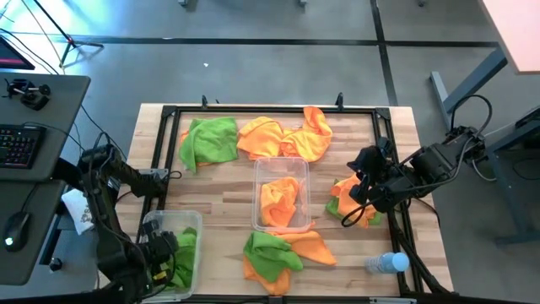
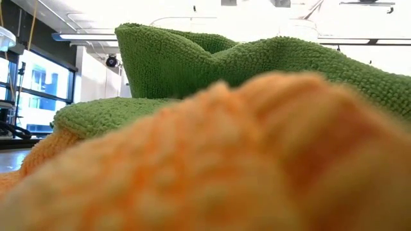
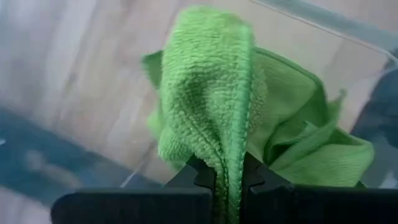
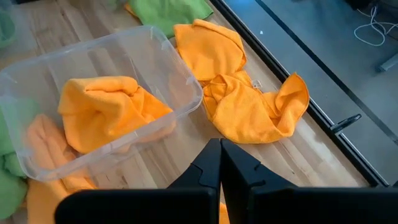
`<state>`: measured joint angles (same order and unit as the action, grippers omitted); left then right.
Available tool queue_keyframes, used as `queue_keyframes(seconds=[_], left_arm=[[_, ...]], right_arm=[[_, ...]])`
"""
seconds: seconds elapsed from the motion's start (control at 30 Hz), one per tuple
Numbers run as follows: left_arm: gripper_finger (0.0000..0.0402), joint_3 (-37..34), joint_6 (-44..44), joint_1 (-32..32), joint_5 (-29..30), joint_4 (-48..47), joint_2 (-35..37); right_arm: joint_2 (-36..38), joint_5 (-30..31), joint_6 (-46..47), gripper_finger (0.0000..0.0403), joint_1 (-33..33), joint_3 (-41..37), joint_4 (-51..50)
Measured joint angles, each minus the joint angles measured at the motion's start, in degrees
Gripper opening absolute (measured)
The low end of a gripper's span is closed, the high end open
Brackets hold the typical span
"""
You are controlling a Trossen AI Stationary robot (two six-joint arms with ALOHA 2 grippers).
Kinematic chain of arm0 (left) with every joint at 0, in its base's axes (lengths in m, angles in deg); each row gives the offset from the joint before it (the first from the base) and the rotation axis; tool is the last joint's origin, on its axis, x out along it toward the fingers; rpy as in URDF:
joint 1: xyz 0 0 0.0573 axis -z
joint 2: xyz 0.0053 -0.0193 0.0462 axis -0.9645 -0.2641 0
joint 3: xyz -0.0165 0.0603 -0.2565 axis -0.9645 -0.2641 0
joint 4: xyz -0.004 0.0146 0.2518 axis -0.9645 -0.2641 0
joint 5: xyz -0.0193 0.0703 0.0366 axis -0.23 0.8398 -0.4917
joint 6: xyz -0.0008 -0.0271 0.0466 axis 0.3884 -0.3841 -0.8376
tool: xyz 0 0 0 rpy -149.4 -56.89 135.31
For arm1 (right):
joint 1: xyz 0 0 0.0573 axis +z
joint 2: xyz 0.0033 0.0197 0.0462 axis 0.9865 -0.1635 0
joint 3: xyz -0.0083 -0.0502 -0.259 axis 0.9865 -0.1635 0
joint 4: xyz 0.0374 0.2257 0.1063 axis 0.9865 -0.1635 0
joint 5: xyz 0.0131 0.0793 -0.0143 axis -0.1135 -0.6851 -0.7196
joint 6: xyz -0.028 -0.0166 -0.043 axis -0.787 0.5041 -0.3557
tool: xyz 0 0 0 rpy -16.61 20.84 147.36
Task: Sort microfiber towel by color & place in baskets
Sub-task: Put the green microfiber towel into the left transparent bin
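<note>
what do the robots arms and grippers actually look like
Both arms are dark, near black, built from chunky jointed segments. The left arm has black cables running along it; the right arm trails looping black cables off the table edge. Each gripper, left gripper and right gripper, ends in two flat black fingers with angular, notched tips. A small yellow marking is visible on the left gripper.

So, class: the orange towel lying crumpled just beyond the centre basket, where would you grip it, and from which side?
Grip the orange towel at its upturned corner, coming from above. That flap stands up off the wood, so fingers can close on both sides of it; the rest lies flatter. The centre basket sits close beside it, so keep clear of that side.
</note>
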<state>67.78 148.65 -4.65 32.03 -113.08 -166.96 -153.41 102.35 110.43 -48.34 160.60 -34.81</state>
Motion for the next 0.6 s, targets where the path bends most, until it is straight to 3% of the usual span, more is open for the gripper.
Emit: queue_keyframes(seconds=[0.2,0.6], left_arm=[[0.0,-10.02,-5.38,-0.87,-3.62,13.69,4.46],[0.0,-23.46,-7.84,-3.86,-6.03,26.29,11.34]], right_arm=[[-0.02,1.57,2.44,0.0,0.0,0.0,0.53],[-0.02,2.26,6.98,0.0,0.0,0.0,0.58]])
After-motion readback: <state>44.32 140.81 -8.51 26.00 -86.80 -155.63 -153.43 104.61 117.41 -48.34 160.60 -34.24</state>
